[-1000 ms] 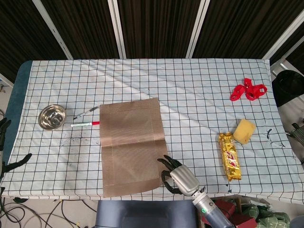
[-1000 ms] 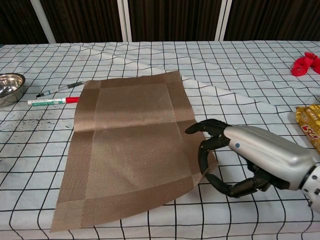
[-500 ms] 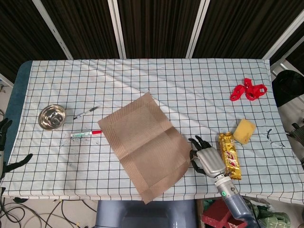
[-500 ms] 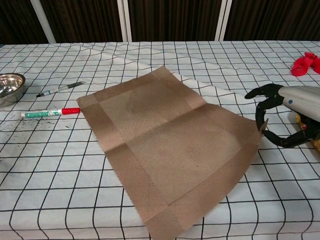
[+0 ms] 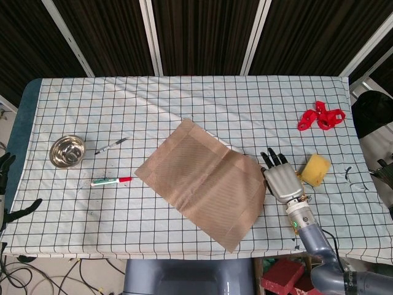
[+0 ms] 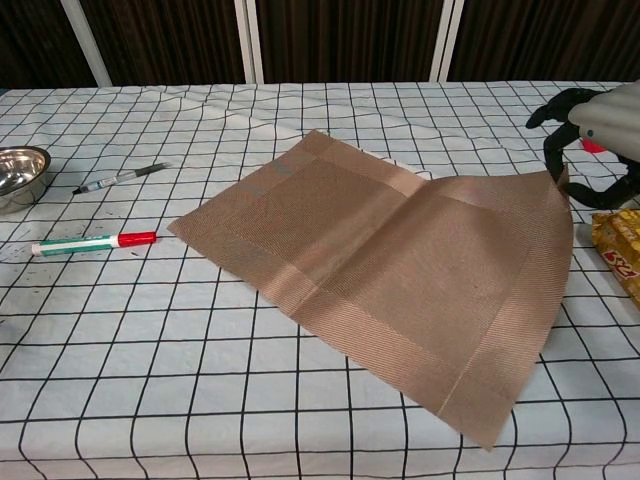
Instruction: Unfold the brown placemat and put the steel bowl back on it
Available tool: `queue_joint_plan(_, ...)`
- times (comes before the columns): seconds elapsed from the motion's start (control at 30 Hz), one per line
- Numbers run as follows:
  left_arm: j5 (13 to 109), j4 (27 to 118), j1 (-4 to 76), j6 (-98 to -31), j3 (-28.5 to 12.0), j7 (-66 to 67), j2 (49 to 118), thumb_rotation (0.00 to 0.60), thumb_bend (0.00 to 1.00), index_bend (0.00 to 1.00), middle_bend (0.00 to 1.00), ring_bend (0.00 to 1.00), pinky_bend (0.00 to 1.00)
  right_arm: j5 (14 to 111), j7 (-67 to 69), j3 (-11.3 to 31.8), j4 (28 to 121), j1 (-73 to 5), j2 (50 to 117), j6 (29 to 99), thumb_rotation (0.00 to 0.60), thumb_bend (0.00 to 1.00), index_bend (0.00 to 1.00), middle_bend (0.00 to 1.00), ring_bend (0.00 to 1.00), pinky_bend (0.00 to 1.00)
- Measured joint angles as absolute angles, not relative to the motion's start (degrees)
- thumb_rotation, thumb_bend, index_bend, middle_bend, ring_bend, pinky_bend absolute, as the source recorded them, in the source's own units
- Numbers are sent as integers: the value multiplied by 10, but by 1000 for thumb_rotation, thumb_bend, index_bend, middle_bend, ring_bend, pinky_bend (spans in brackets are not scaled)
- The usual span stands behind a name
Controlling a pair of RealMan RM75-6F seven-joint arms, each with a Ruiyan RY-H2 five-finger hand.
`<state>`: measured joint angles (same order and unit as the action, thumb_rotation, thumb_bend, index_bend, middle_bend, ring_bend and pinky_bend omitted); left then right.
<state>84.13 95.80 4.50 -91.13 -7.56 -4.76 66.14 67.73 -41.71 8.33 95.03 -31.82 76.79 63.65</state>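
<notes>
Right robot hand (image 6: 585, 135) pinching brown placemat (image 5: 206, 181) by its lifted right corner; thin, light, floppy. Steel bowl (image 5: 67, 151) near desk's left edge: rigid, slick, best taken by rim. Left robot hand (image 5: 5, 184) idle, fingers spread.

The checked tablecloth (image 5: 184, 98) is the landmark here. Near its left part lies a black pen (image 5: 111, 145), and a little nearer to the front edge lies a marker (image 5: 110, 181) with a green body and a red end. On the right part, toward the far edge, is a red chain toy (image 5: 320, 116). Nearer to the front on that side sits a yellow sponge (image 5: 316, 169), and in the chest view a yellow snack packet (image 6: 622, 250) shows at the right border.
</notes>
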Motion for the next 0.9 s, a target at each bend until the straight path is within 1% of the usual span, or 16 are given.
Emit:
queue_joint_plan(0.33, 841, 958, 45, -910, -75, -48, 661, 600, 102, 53, 26, 0, 0, 670, -526, 96, 907, -378, 775, 624, 600, 523, 640, 97, 12, 175)
queue_joint_plan(0.4, 841, 958, 45, -909, -75, -49, 661, 600, 102, 53, 26, 0, 0, 674, -539, 96, 903, -384, 775, 623, 600, 500, 640, 78, 12, 174)
queue_joint_plan(0.43, 841, 958, 45, -909, -75, -49, 661, 600, 102, 53, 26, 0, 0, 678, -548, 95, 899, -388, 775, 623, 600, 464, 639, 57, 12, 174)
queue_joint_plan(0.47, 841, 958, 45, -909, -75, -49, 661, 600, 102, 53, 26, 0, 0, 682, -554, 94, 897, -391, 775, 623, 600, 411, 616, 32, 11, 174)
queue_joint_plan(0.5, 841, 957, 45, -909, -75, -49, 661, 600, 102, 53, 26, 0, 0, 686, -558, 93, 895, -393, 775, 624, 600, 370, 568, 19, 10, 175)
queue_joint_plan(0.53, 841, 957, 45, -909, -75, -49, 661, 600, 102, 53, 25, 0, 0, 690, -562, 91, 892, -394, 774, 626, 600, 310, 440, 4, 8, 174)
queue_joint_plan(0.57, 841, 957, 45, -909, -75, -49, 661, 600, 102, 53, 24, 0, 0, 691, -562, 90, 892, -394, 774, 628, 600, 258, 284, 0, 4, 174)
queue_joint_plan(0.63, 841, 957, 46, -907, -74, -47, 660, 600, 102, 53, 22, 0, 0, 688, -565, 88, 892, -390, 773, 636, 600, 196, 90, 0, 1, 174)
queue_joint_plan(0.67, 841, 958, 46, -906, -74, -46, 660, 600, 102, 53, 22, 0, 0, 686, -567, 87, 892, -388, 772, 640, 600, 172, 43, 0, 0, 174)
queue_joint_plan(0.73, 841, 958, 46, -905, -73, -44, 660, 600, 102, 53, 21, 0, 0, 681, -573, 86, 894, -381, 770, 653, 600, 143, 6, 0, 0, 174)
queue_joint_plan(0.9, 844, 959, 46, -905, -70, -40, 661, 600, 102, 53, 20, 0, 0, 670, -567, 85, 911, -360, 760, 687, 600, 99, 0, 0, 0, 174)
